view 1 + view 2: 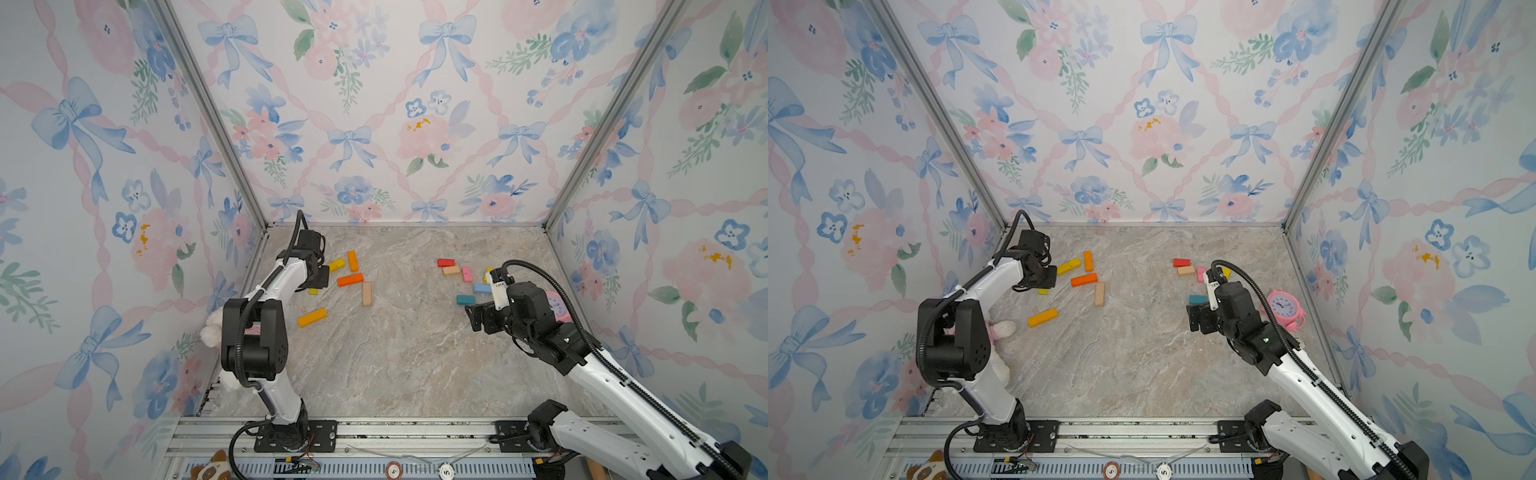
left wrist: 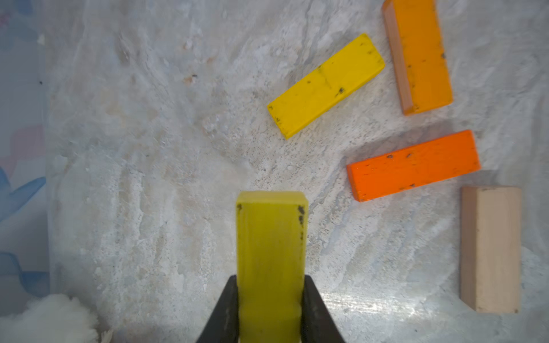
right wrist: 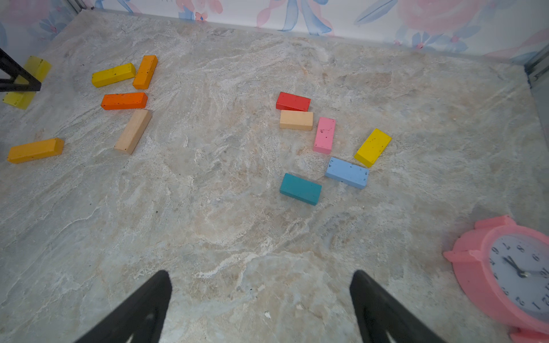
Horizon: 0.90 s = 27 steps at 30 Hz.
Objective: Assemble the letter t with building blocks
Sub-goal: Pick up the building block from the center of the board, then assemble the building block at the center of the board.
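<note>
My left gripper [image 2: 270, 285] is shut on a yellow building block [image 2: 270, 237], which sticks out beyond its fingertips over the table's left side [image 1: 313, 291]. Beside it lie longer blocks: yellow [image 2: 325, 86], orange [image 2: 421, 56], deep orange [image 2: 413, 164], tan [image 2: 493, 249] and amber [image 1: 312, 318]. On the right lie shorter blocks: red [image 3: 293, 101], peach [image 3: 296, 120], pink [image 3: 324, 135], yellow [image 3: 372, 147], blue [image 3: 347, 172] and teal [image 3: 300, 189]. My right gripper [image 3: 260, 285] hovers open in front of them, holding nothing.
A pink alarm clock [image 3: 505, 273] stands near the right wall beside my right arm. A white plush toy [image 1: 1003, 328] lies by the left arm's base. Flowered walls close the table on three sides.
</note>
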Available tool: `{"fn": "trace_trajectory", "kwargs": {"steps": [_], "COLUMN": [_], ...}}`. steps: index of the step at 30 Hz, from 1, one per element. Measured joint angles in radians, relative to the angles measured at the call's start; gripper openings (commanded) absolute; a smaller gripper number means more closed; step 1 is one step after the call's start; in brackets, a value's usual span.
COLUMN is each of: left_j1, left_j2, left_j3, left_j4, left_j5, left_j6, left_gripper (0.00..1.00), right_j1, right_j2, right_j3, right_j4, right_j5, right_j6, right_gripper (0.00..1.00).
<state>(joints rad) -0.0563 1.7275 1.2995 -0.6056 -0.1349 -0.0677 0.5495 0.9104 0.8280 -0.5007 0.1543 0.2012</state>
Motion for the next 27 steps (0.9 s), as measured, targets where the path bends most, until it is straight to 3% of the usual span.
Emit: {"fn": "trace_trajectory", "kwargs": {"steps": [11,18,27], "left_j1": [-0.035,-0.090,-0.164], "left_j2": [-0.345,-0.575,-0.647], "left_j3": [-0.172,-0.369,-0.485], "left_j4": [0.188,0.306,0.293], "left_j5": [0.160,0.308,0.351], "left_j6": [0.212,0.518,0.859], "left_gripper": [0.14,0.13,0.15], "right_j1": [0.000,0.000,0.000], "right_j2": [-0.005,-0.005,0.012], "right_j3": [0.023,0.064,0.097], "right_j4": [-0.020,-0.042,-0.066], "right_j5": [0.007,0.007,0.010], "right_j6": [-0.008,-0.023,-0.042], "right_gripper": [0.96,0.96,0.96]}}
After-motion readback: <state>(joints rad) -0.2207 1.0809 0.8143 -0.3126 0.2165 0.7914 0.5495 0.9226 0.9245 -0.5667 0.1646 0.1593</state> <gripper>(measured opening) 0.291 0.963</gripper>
